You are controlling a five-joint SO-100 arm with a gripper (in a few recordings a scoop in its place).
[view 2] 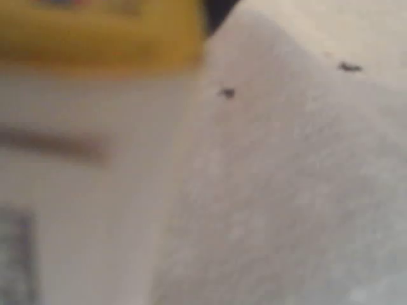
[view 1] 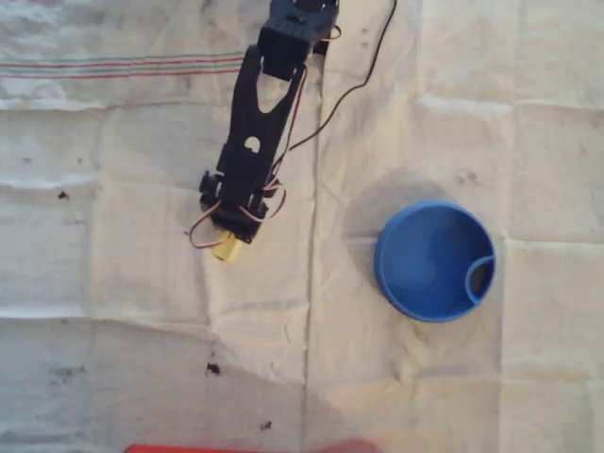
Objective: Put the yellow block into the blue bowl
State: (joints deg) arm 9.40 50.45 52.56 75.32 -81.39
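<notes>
Yellow block (view 1: 226,249) at claw (view 1: 229,238) tip, claw state unclear, blue bowl (view 1: 396,274) well apart

The overhead view looks straight down from well above the cloth-covered worktop (view 1: 113,283), taking in the black arm (view 1: 257,142) reaching down from the top edge and the blue bowl (view 1: 434,261) to the right. The wrist view rides very near the cloth, tilted and blurred, with the yellow block (view 2: 102,35) large at its top left. Both views share the block (view 1: 226,248) and the cloth's dark specks (view 2: 226,93).
</notes>
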